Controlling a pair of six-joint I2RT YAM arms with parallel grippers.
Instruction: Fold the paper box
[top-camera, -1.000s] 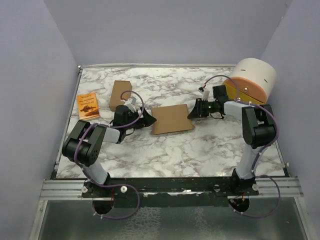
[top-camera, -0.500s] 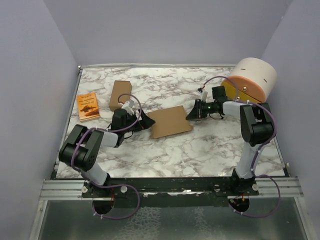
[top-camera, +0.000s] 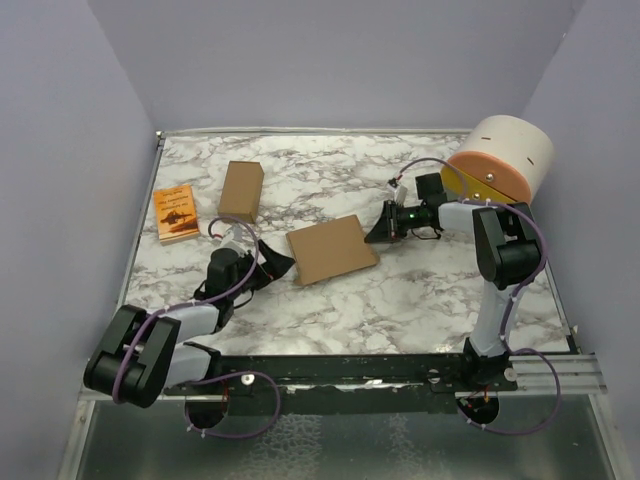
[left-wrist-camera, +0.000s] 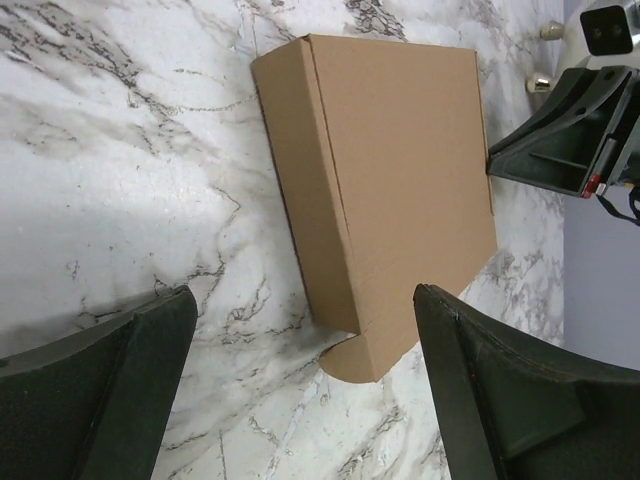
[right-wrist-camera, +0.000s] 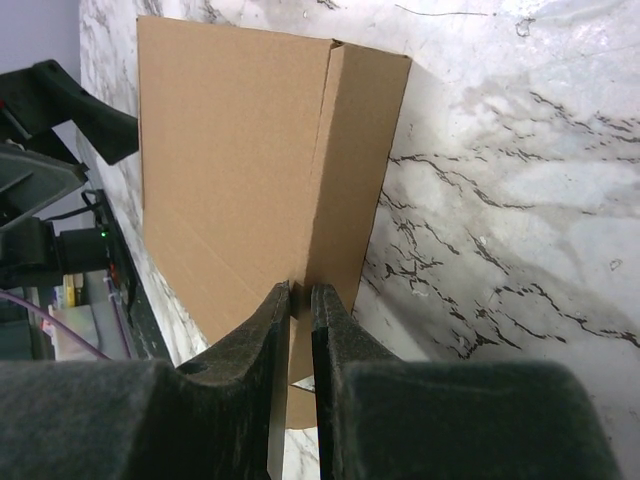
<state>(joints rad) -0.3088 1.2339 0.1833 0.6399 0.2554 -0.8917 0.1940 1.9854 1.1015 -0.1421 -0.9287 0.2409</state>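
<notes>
The paper box lies closed on the marble table as a shallow, wide brown cardboard box, turned slightly askew. It also fills the left wrist view and the right wrist view. My left gripper stands open just left of the box, fingers wide apart and touching nothing. My right gripper is at the box's right edge. Its fingers are nearly together, and a thin cardboard edge of the box runs in between them.
A narrower brown cardboard box stands at the back left, and a small orange booklet lies beside it near the left wall. A big white and orange cylinder sits in the back right corner, behind the right arm.
The left arm drew back toward the near left and its gripper came off the box, opening a little wider. The box shifted left and turned. The right gripper followed it and closed further.
</notes>
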